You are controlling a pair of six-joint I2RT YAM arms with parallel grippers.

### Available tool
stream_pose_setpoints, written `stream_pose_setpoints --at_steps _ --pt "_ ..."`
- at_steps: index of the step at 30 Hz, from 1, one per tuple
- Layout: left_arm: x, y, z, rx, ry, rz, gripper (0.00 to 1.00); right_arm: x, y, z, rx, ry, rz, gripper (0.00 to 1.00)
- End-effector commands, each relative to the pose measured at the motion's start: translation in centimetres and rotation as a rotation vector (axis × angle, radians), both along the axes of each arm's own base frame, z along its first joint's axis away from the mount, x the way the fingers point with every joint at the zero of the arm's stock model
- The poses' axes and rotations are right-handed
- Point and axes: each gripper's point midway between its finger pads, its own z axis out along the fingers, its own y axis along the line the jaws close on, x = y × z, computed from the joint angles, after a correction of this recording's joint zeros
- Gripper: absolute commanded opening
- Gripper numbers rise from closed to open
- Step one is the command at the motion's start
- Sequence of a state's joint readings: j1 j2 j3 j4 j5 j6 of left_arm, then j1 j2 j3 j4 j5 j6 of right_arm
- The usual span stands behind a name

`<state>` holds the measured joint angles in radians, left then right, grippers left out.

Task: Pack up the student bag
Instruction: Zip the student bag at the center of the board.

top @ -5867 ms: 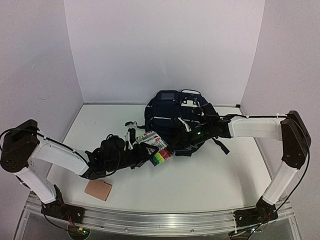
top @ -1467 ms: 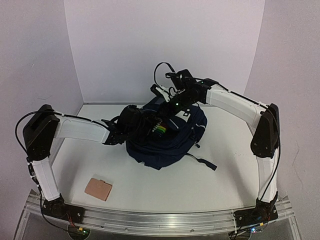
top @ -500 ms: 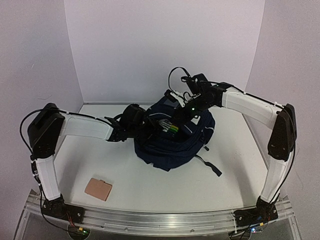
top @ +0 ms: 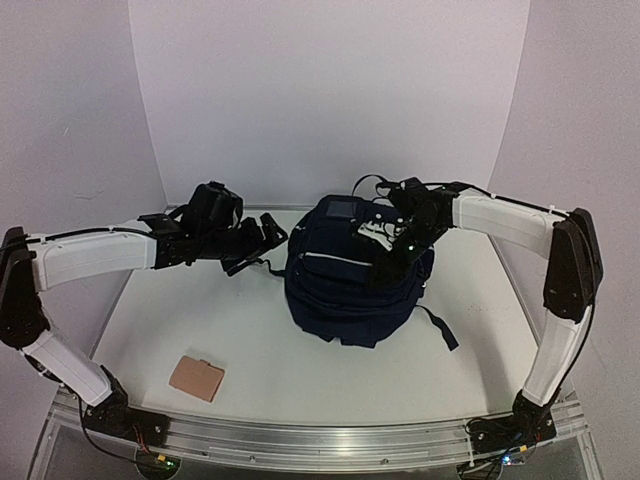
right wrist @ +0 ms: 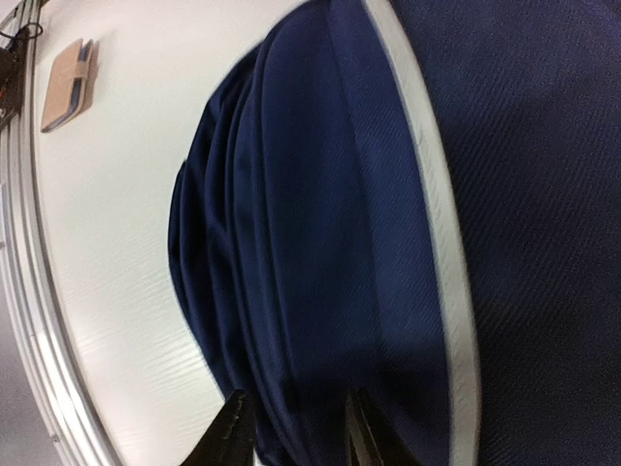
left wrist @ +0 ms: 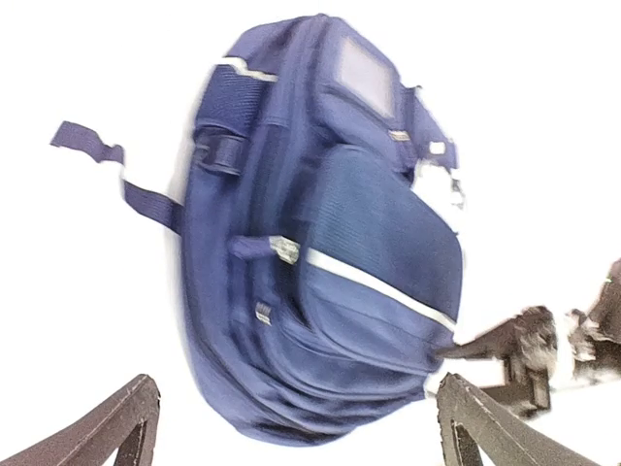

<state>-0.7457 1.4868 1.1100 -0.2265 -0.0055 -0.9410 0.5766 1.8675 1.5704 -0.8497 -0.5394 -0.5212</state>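
The student bag, dark navy with a pale stripe and a white patch, stands slumped at mid table. Its top is dropped shut and nothing inside shows. My left gripper hangs just left of the bag, apart from it, jaws wide open and empty. From the left wrist view the whole bag lies beyond the spread gripper. My right gripper is low over the bag's upper front. In its wrist view the gripper stands partly open, with bag fabric showing between the fingers.
A small tan wallet lies near the front left of the table, also seen in the right wrist view as the wallet. A black strap trails from the bag's right side. The metal rail runs along the near edge.
The left gripper has pulled back left out of the bag and opened wide. The right gripper has let go and sunk lower. The bag's mouth has dropped shut, hiding the coloured items.
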Motion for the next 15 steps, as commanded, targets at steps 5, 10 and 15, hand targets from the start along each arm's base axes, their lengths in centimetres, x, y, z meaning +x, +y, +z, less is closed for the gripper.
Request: stream_pose_setpoints --at_steps 5,10,15 --pt "3.8 -1.9 -1.8 0.050 0.032 -0.199 0.89 0.3 0.8 3.9 0.036 -0.008 0.070 0.62" --pt "5.5 -1.5 -2.3 0.091 -0.009 -0.358 0.81 2.5 2.2 6.1 0.073 -0.051 0.050 0.66" --pt "4.2 -1.0 -3.3 0.215 -0.152 -0.683 0.82 4.3 1.4 5.3 0.034 -0.045 0.010 0.67"
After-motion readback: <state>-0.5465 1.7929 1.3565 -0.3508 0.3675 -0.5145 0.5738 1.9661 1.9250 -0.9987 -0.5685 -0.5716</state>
